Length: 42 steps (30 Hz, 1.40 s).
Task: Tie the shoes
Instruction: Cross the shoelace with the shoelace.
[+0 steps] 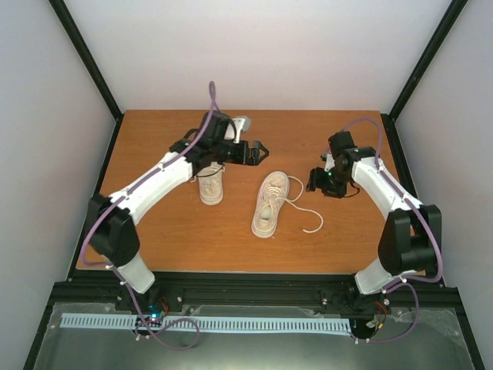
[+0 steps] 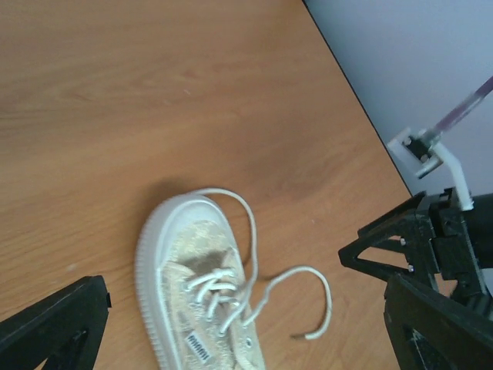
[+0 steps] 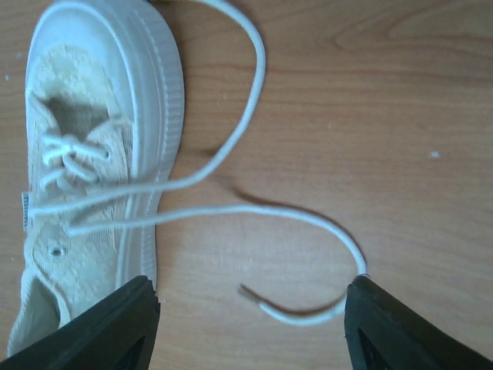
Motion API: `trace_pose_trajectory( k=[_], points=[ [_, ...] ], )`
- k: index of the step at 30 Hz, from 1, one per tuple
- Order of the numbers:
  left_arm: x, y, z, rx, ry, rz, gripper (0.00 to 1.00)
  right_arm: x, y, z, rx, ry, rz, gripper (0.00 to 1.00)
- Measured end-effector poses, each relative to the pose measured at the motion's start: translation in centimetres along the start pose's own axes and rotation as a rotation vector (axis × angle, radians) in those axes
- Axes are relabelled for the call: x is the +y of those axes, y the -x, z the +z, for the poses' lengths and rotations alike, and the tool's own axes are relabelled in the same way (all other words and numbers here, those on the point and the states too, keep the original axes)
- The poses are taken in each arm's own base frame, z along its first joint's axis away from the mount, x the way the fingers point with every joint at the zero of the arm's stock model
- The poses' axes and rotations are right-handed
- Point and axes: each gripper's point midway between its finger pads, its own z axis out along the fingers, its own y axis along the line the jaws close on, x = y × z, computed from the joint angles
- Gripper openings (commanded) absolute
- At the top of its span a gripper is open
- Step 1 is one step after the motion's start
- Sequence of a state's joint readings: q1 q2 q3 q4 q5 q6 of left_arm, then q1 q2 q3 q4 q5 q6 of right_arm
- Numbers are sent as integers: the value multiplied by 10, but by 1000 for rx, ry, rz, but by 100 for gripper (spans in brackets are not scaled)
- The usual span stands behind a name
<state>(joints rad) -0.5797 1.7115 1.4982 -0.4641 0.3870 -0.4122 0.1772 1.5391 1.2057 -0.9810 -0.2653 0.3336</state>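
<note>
Two cream sneakers lie on the wooden table. The middle shoe [image 1: 269, 204] lies with its white laces [image 1: 308, 218] loose, trailing right; it also shows in the left wrist view [image 2: 181, 285] and the right wrist view [image 3: 85, 154]. The other shoe [image 1: 210, 187] lies to the left, partly under my left arm. My left gripper [image 1: 259, 151] is open and empty, above and behind the middle shoe [image 2: 246, 343]. My right gripper [image 1: 316, 182] is open and empty, right of that shoe, its jaws [image 3: 246, 331] well above the table and behind the curled lace end [image 3: 296, 312].
The wooden table [image 1: 169, 247] is boxed in by white walls and a black frame [image 1: 85, 54]. My right gripper's black body [image 2: 420, 239] shows in the left wrist view, close to the lace end [image 2: 316, 333].
</note>
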Motion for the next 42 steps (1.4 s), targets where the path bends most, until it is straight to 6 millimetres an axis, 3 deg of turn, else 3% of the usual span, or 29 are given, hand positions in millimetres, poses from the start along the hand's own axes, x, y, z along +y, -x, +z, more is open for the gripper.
trace_pose_trajectory(
  k=[5,9,13,18,23,30,37,39,42],
  points=[
    [30,18,-44,-130,103,-86,100,8,34,21,-2,9,-62,51],
    [54,21,-60,-176,166,-140,100,13,67,47,-7,4,-114,47],
    [60,16,-64,-178,191,-156,100,16,87,70,10,-14,-173,45],
    [61,17,-65,-182,199,-155,100,15,90,105,65,-51,-235,45],
    [62,21,-71,-207,220,-151,100,7,82,124,114,-91,-278,42],
    [62,24,-78,-227,236,-148,100,9,83,129,97,-151,-342,3],
    [54,21,-70,-198,178,-145,100,6,89,124,46,-184,-325,3],
    [54,18,-60,-172,153,-147,97,9,92,109,17,-169,-305,3],
    [54,9,-36,-110,100,-145,93,28,105,66,-82,-103,-288,3]
  ],
)
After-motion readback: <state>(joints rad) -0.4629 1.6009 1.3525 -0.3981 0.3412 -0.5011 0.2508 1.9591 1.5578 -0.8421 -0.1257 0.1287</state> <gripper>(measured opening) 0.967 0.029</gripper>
